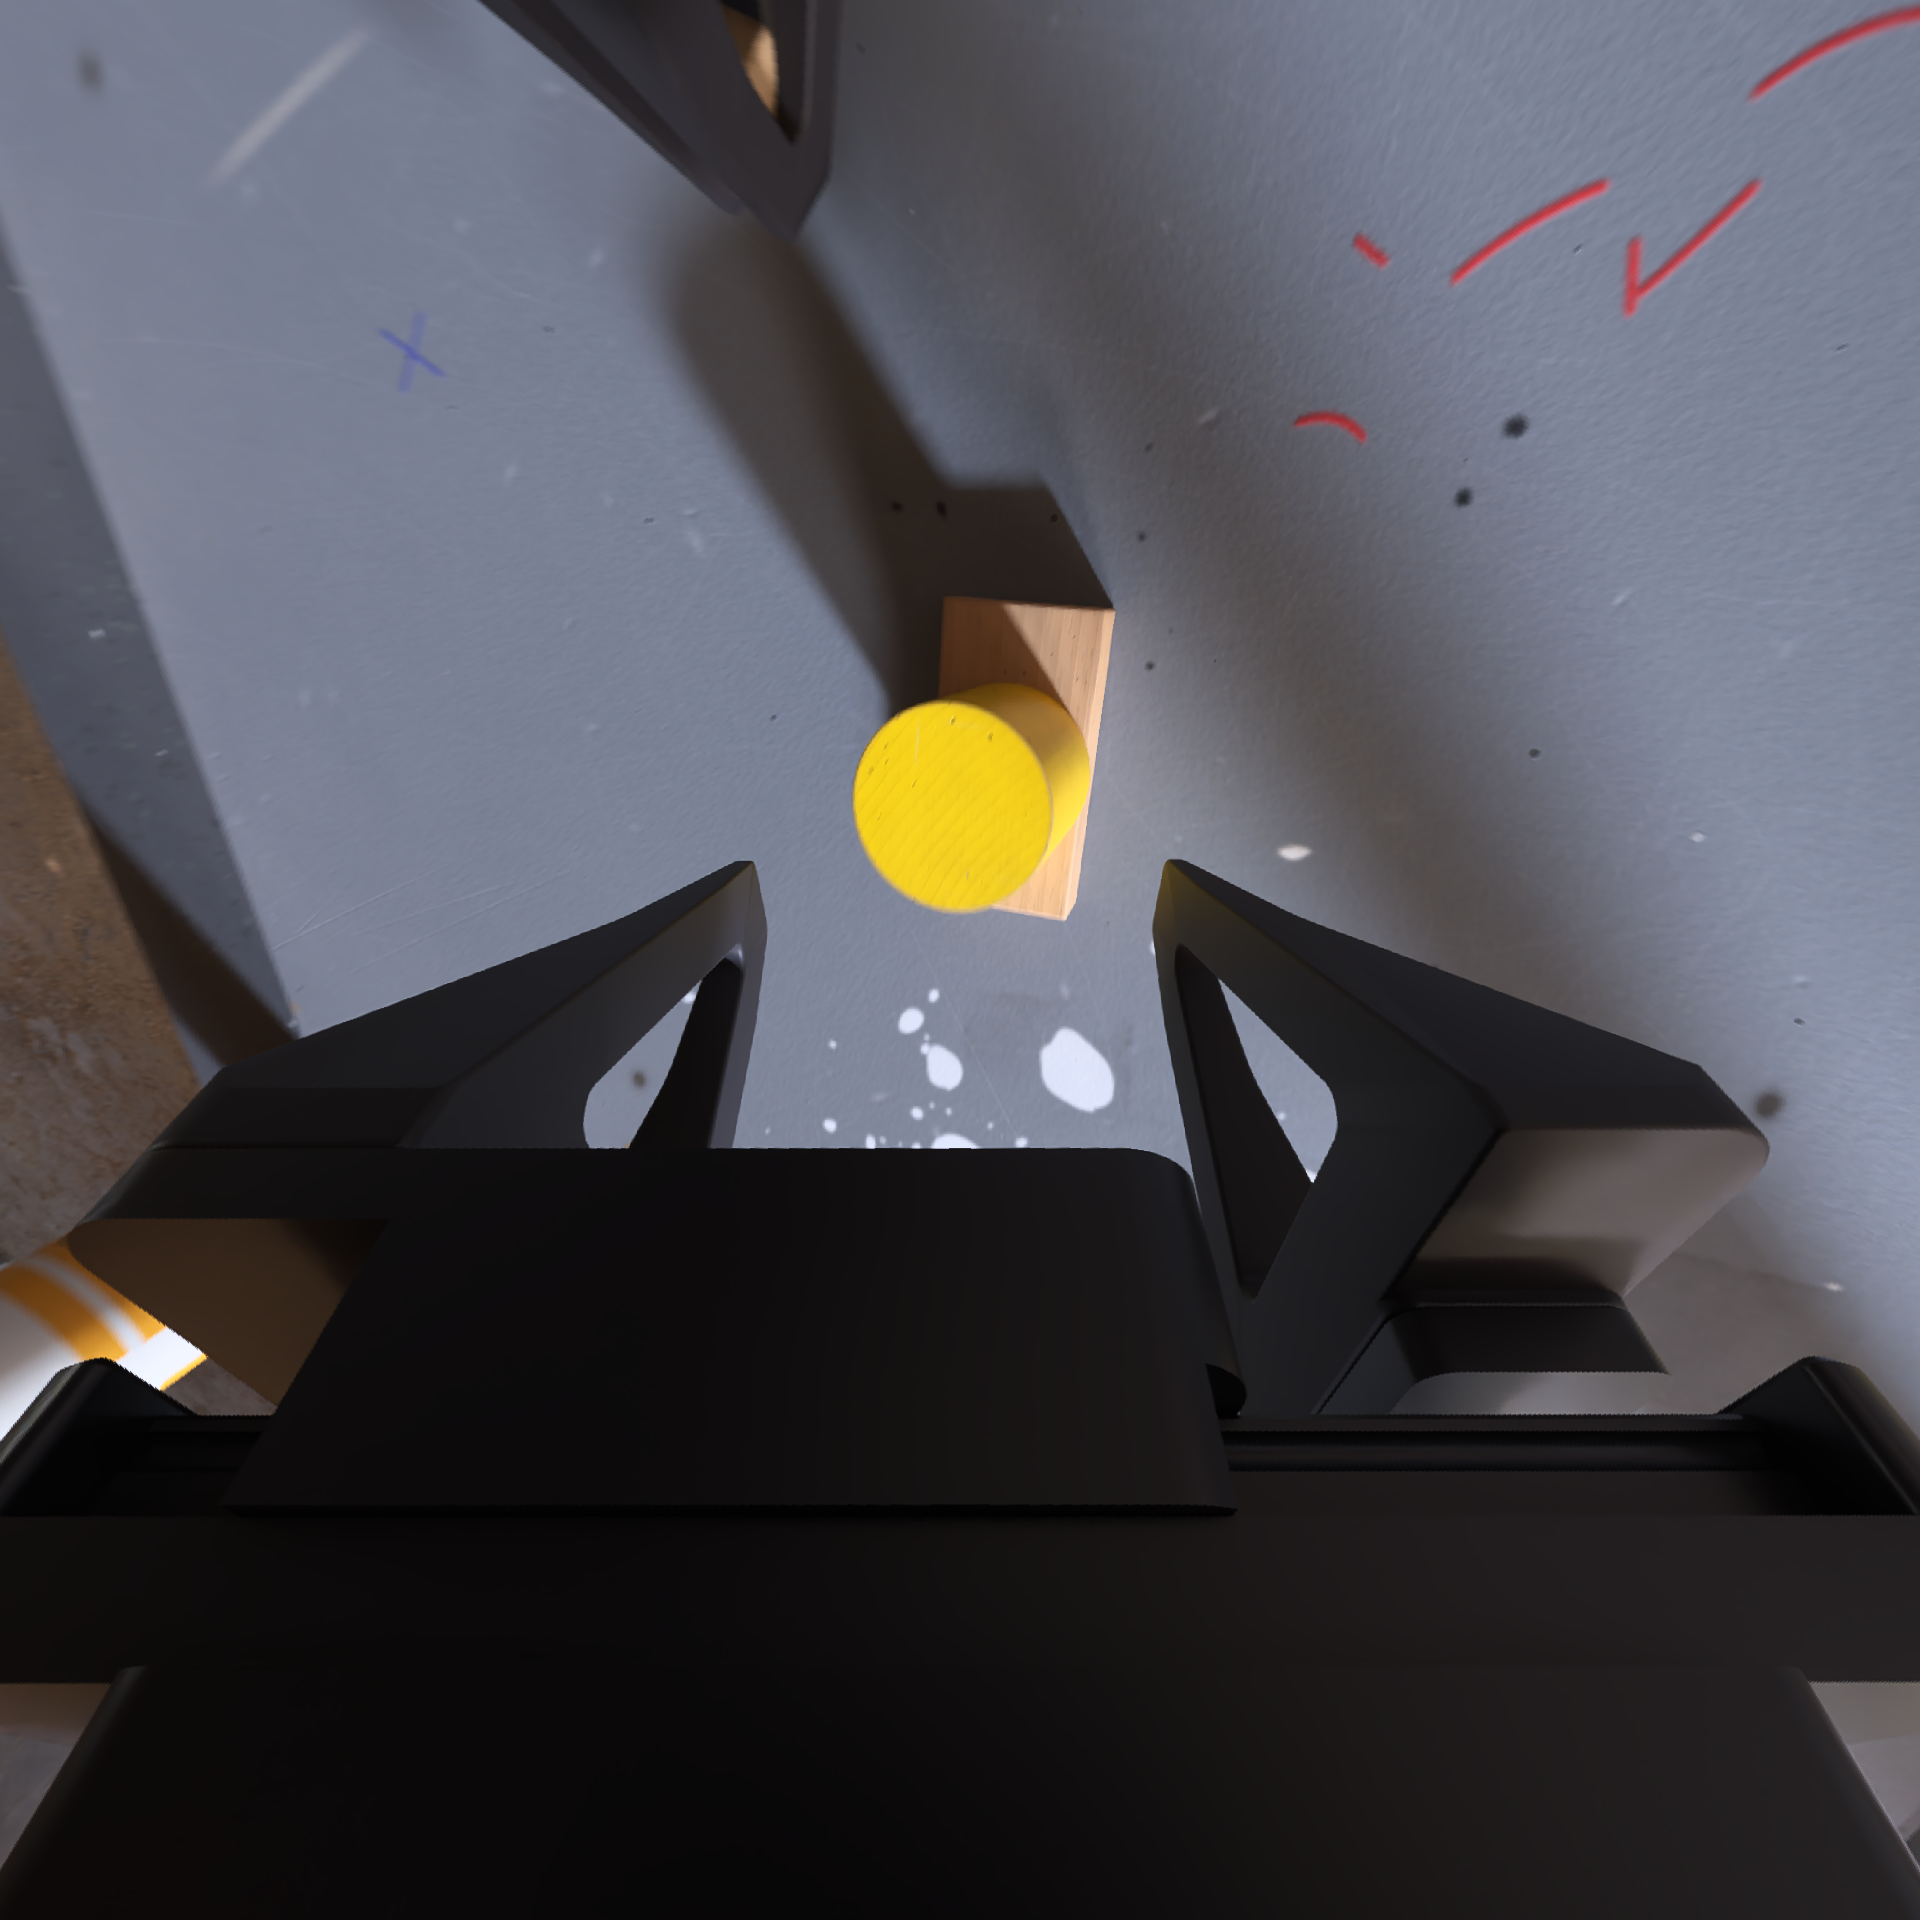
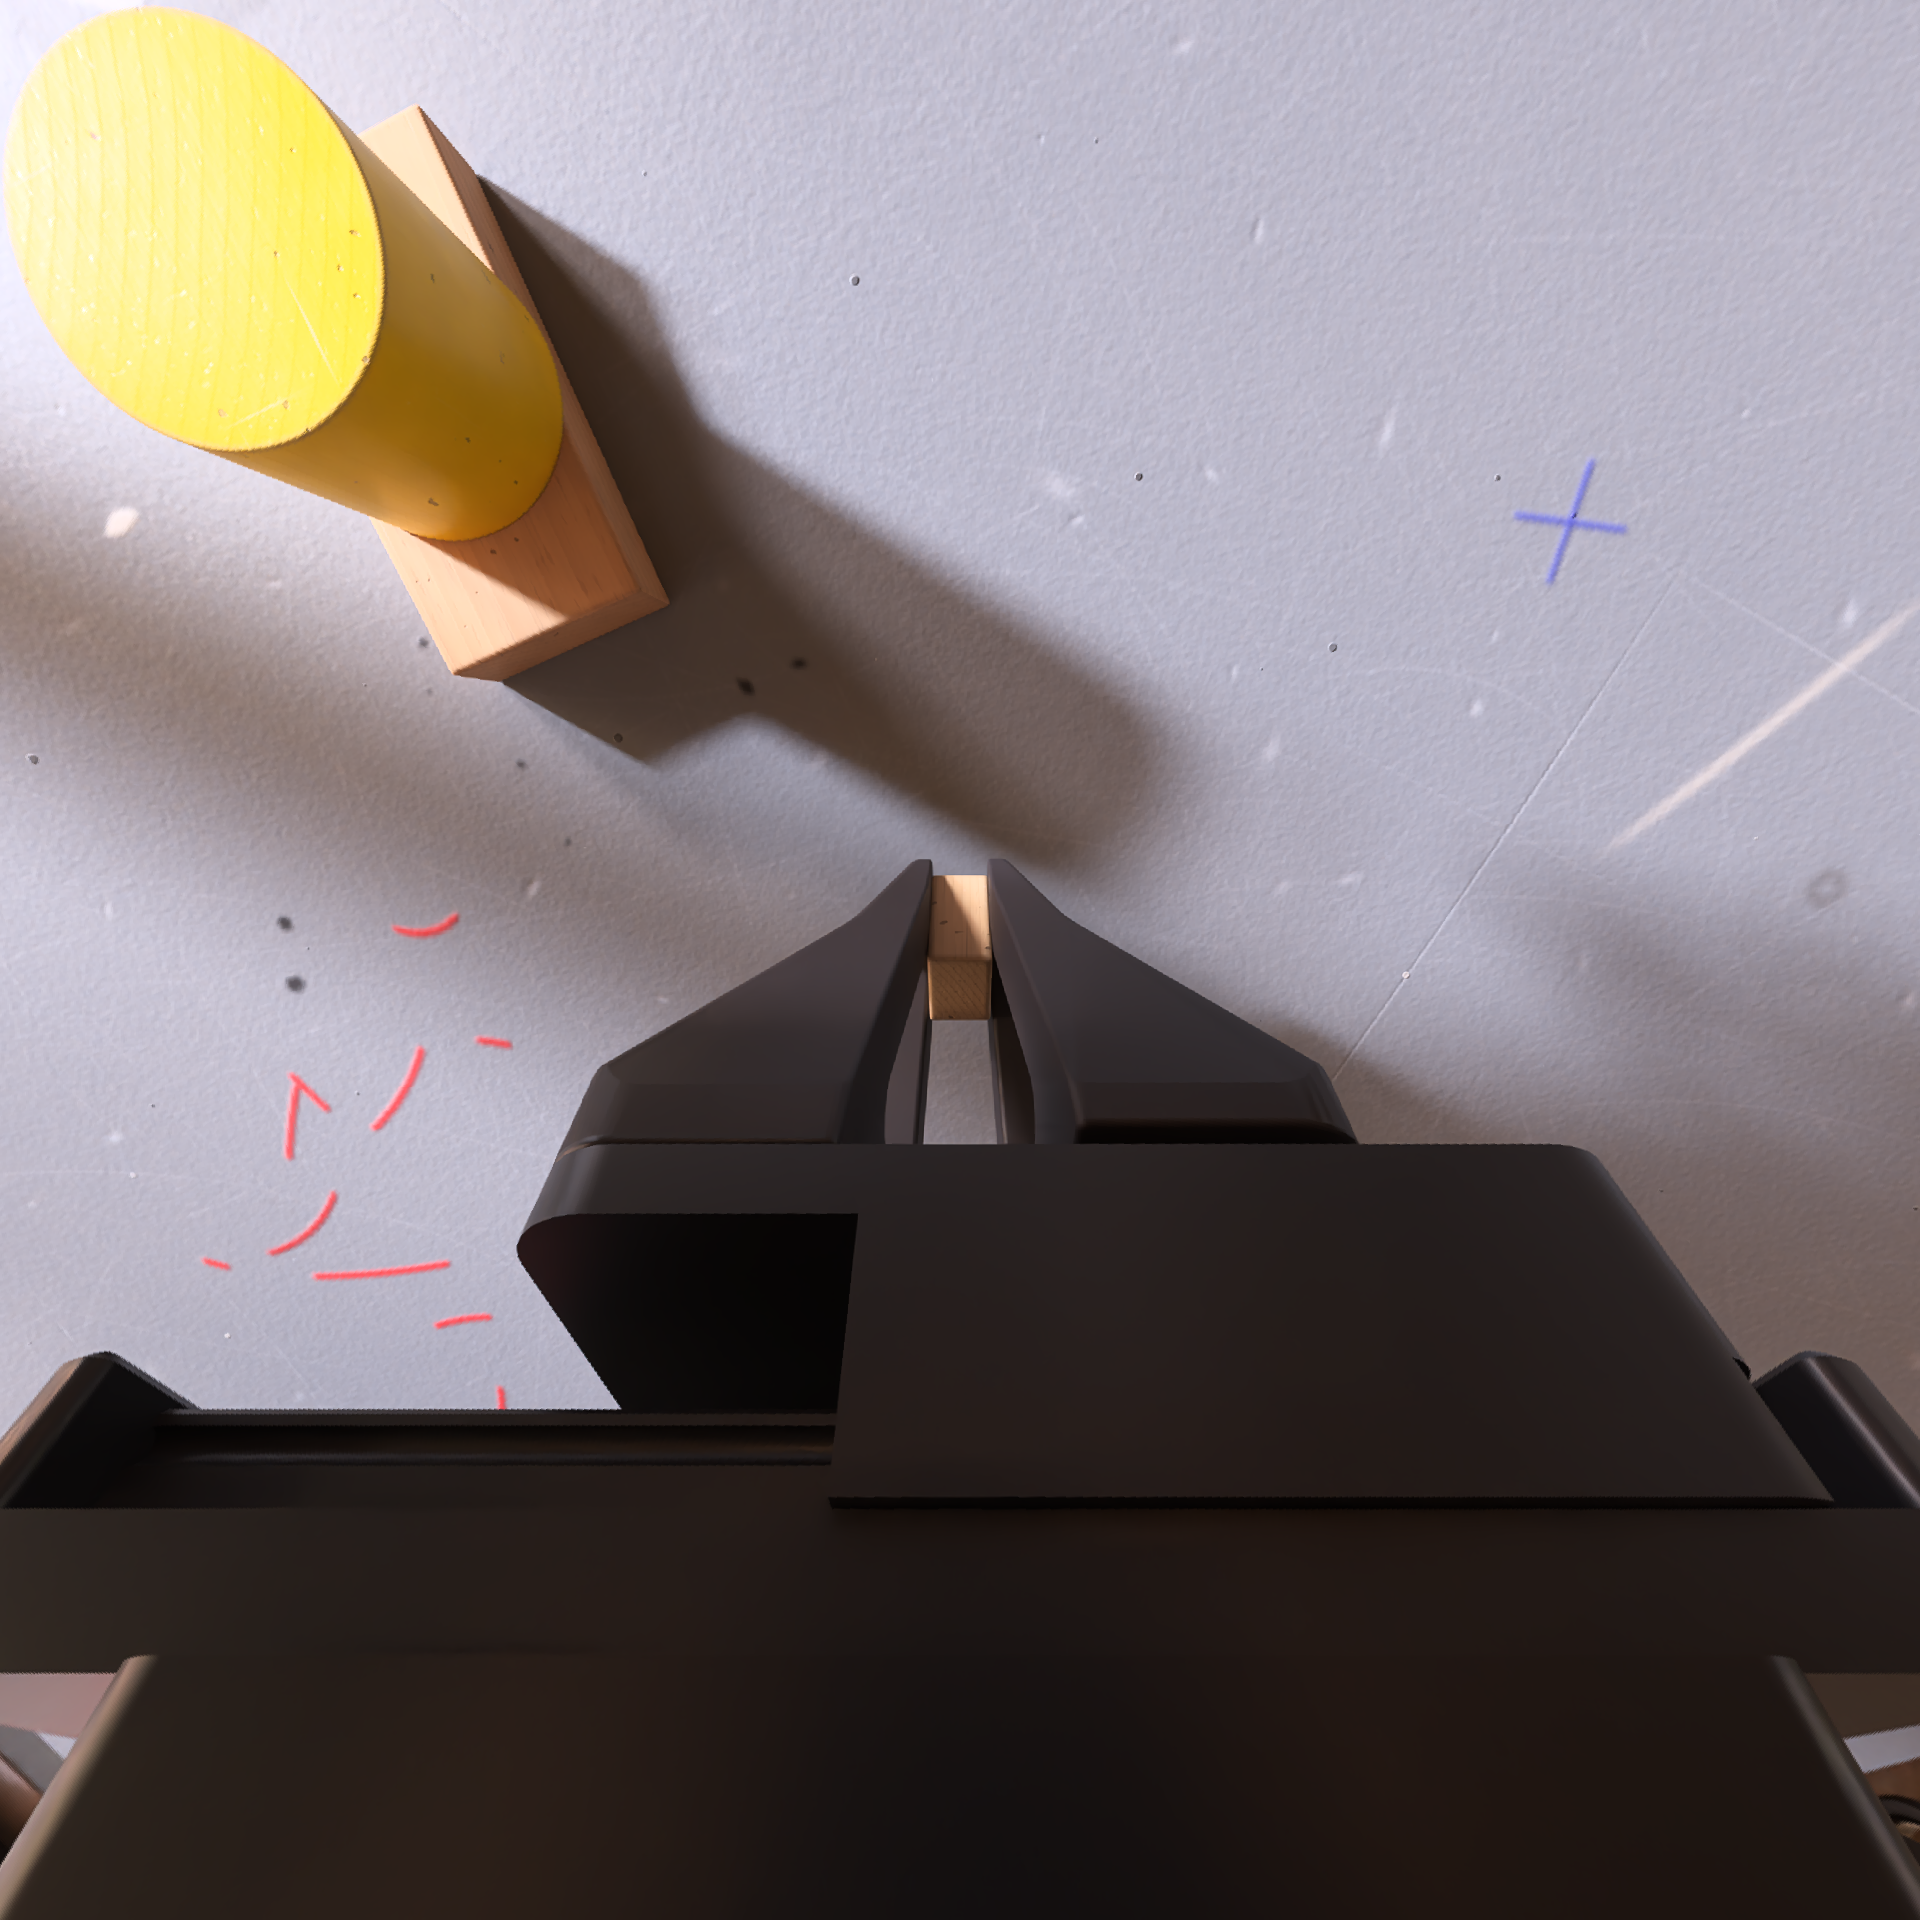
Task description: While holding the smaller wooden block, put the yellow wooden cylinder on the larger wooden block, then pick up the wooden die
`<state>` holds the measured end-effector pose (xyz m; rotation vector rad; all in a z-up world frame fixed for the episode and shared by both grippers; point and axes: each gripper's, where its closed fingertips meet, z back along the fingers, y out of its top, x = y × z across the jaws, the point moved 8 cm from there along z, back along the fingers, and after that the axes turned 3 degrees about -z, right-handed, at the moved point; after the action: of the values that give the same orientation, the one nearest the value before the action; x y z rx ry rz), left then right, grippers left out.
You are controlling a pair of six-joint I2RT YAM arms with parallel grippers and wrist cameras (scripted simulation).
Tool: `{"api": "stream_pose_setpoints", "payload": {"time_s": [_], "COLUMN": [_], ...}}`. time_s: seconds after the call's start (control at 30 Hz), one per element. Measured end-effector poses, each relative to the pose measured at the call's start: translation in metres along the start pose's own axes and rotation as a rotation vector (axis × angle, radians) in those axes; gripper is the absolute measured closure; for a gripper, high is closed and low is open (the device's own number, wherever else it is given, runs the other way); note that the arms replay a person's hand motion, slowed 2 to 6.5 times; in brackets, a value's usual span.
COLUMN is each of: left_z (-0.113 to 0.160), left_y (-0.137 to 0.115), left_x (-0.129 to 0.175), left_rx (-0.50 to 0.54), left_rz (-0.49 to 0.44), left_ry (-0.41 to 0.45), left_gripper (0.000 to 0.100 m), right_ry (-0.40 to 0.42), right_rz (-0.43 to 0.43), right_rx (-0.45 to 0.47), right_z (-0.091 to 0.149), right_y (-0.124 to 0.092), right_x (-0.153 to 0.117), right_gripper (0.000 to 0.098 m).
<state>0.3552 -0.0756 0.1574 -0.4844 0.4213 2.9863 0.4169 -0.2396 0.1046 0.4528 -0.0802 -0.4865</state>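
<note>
The left gripper (image 1: 956,883) is hanging wide open and empty, the yellow wooden cylinder (image 1: 961,795) standing upright on the larger wooden block (image 1: 1049,665) at its twelve o'clock. The right gripper (image 2: 958,883) is pinching the smaller wooden block (image 2: 958,951). The die is showing in neither view; being rigid, light wood, it probably suits a grip across flat opposite faces.

the yellow wooden cylinder (image 2: 281,301) wears a matt yellow paint, with fine parallel grain lines, small pits and pale scratches showing through on its flat end. the larger wooden block (image 2: 530,592) under it is bare pale wood, smooth-sanded, with faint grain and tiny dark specks. the smaller wooden block (image 2: 958,945) is the same unpainted light wood. the right gripper (image 2: 958,868) and left gripper (image 1: 956,883) look like smooth black plastic with a soft satin sheen along the edges. the grey tabletop (image 2: 1247,312) is matt and finely textured, scuffed with hairline scratches, white paint flecks, dark specks, and thin red and blue pen marks.
</note>
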Motion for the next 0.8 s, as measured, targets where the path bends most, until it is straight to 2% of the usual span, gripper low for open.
{"api": "stream_pose_setpoints", "payload": {"time_s": [0.2, 0.47, 0.67, 0.8], "left_z": [0.057, 0.116, 0.135, 0.131], "left_y": [-0.022, -0.101, -0.159, -0.187], "left_x": [0.002, -0.002, 0.004, 0.009], "left_rx": [0.05, -0.048, -0.115, -0.152], "left_rz": [0.064, 0.283, 0.408, 0.47], "left_ry": [0.123, 0.277, 0.333, 0.31], "left_gripper": [0.043, 0.048, 0.049, 0.05], "right_ry": [0.0, -0.004, -0.006, -0.008], "right_rz": [0.004, 0.006, 0.007, 0.007], "right_rx": [-0.002, -0.006, -0.008, -0.008], "right_z": [0.0, 0.001, 0.001, 0.001], "right_y": [0.0, 0.0, 0.0, 0.0], "right_x": [0.0, 0.001, 0.001, 0.001], "right_gripper": [0.0893, 0.0893, 0.0893, 0.0893]}}
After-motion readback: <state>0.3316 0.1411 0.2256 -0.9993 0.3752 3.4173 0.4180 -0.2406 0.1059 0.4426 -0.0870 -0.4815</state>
